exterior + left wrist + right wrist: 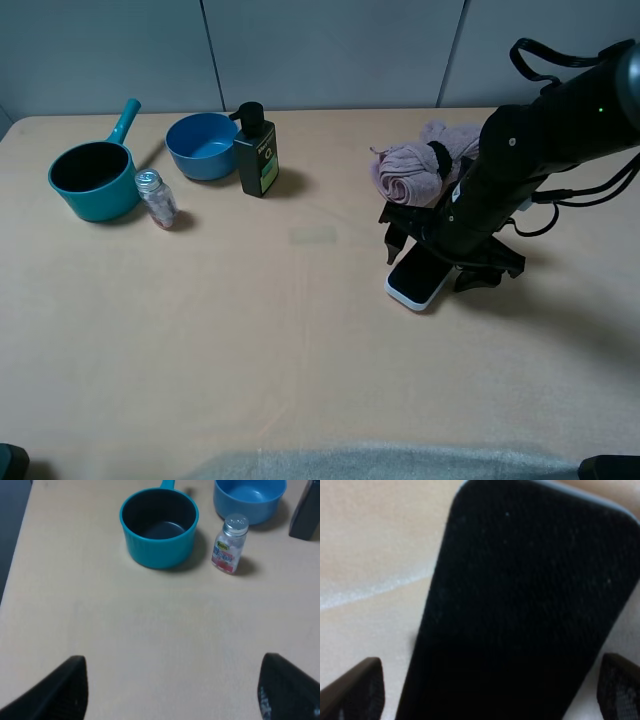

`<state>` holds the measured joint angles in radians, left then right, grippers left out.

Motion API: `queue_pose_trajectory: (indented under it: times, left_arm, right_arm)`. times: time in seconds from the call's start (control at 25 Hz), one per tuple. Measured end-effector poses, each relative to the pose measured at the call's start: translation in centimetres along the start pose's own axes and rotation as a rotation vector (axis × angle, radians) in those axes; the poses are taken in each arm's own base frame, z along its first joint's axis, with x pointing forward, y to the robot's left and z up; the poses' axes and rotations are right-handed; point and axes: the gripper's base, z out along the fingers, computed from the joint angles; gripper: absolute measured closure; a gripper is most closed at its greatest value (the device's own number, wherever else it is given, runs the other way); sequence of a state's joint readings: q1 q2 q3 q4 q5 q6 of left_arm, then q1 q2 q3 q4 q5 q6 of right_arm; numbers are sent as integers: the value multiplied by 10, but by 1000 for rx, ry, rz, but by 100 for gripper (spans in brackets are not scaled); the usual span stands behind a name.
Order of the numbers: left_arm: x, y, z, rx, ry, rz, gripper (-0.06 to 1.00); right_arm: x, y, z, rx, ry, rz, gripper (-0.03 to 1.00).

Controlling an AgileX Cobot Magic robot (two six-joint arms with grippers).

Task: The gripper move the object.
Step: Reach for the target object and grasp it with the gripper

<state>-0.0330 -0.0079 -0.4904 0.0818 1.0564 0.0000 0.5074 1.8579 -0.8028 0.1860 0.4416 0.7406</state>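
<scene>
A: High camera first. Where is the block?

B: The block (418,279) lies flat on the bench (250,340), right of the middle. Its black face is up and a white rim shows at its near end. The right end effector (441,257) is down over it with one finger on either side, and the arm covers the block's far end.

A: What is around it?

B: A rolled pink towel (412,168) sits just behind the arm. Well apart, at the far left, are a teal pot (88,182), a small jar (157,198) beside it, a blue bowl (200,146), and a dark bottle (257,152) just beside the bowl.

A: And the left wrist camera?

B: It shows what the high one does not: the left end effector (172,690), fingers spread wide above the bench. Beyond it stand the pot (159,527), the jar (230,545) and the bowl (250,497). A corner of the bottle (306,510) shows at the edge.

A: Right wrist?

B: Only this view shows the block (520,605) up close. Its black, finely textured top fills the middle of the picture, with a pale rim at the rounded end. The two fingertips (355,692) stand spread, one on each side, and a strip of bench shows between each of them and the block. So the right end effector (487,690) straddles the block without pinching it.
</scene>
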Motion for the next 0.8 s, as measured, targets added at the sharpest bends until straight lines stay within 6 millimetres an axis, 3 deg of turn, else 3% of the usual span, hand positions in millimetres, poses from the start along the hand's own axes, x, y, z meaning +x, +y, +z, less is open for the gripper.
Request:
queue_pose_trajectory:
  times: [0.44,0.8]
  left_arm:
    - [0,0,0,0,0,0,18]
    - [0,0,0,0,0,0,18]
  right_arm:
    - [-1,0,0,-2,-14,-17,33]
    - [-2,0,0,0,-19,-28,43]
